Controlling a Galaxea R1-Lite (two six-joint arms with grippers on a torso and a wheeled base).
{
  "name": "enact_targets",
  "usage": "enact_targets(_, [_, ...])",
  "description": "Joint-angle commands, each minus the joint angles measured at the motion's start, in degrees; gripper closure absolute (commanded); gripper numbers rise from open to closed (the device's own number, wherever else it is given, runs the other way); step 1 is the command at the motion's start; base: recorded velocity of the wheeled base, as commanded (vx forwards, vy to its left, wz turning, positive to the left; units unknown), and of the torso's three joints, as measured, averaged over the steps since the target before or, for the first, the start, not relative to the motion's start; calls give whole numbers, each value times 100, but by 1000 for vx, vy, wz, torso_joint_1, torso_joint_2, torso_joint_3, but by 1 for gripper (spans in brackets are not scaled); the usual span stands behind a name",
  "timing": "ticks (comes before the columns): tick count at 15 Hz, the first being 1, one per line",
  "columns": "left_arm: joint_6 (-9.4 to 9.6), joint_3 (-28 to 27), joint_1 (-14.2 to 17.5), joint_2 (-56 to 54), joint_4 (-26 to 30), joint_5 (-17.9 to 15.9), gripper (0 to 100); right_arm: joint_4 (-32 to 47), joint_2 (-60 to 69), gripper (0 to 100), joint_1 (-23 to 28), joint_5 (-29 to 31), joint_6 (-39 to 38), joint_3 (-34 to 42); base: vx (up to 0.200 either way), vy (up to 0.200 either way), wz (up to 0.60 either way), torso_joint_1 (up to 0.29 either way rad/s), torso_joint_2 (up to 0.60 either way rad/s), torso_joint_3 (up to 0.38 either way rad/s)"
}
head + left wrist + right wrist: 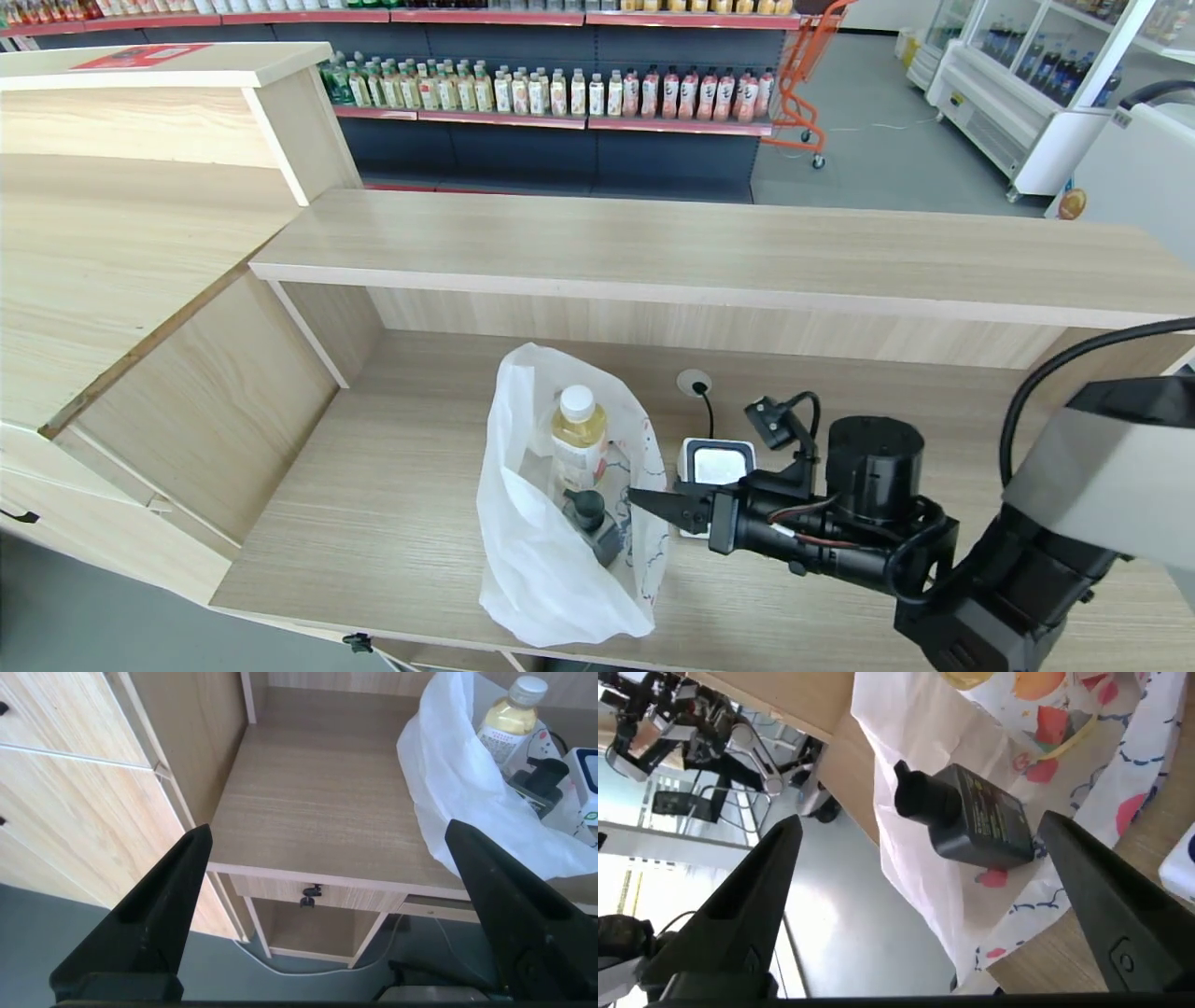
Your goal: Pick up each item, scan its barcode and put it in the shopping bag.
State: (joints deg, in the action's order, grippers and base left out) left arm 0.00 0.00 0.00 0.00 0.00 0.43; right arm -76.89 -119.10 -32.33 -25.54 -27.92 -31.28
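Note:
A white shopping bag stands open on the wooden counter. Inside it an upright bottle of yellow drink with a white cap stands behind a dark bottle that lies tilted. My right gripper hovers at the bag's right rim, open, its fingers spread on either side of the dark bottle without touching it. My left gripper is open and holds nothing, high above the counter's front left corner, well away from the bag.
A white barcode scanner sits just right of the bag, partly under my right arm, cabled to a grommet. A raised wooden ledge borders the counter at the back and a side panel at the left.

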Motion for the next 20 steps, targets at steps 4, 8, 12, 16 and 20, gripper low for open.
enact_targets(4, [0,0,-9,9,0,1,0,2415,2831,0,869,-12,1508,544,0,0,0,0,0,0])
enact_targets(8, [0,0,0,9,0,1,0,4410,5336,0,2117,427,3424,1265,0,0,0,0,0,0])
enact_targets(12, [0,0,0,9,0,1,0,4331,7788,0,2398,2387,3328,3023,0,0,0,0,0,0])
enact_targets(16, [0,0,0,9,0,1,0,6467,9801,0,2442,3037,3222,3128,0,0,0,0,0,0])
enact_targets(20, [0,0,0,9,0,1,0,7504,11181,0,2829,3213,3152,3128,0,0,0,0,0,0])
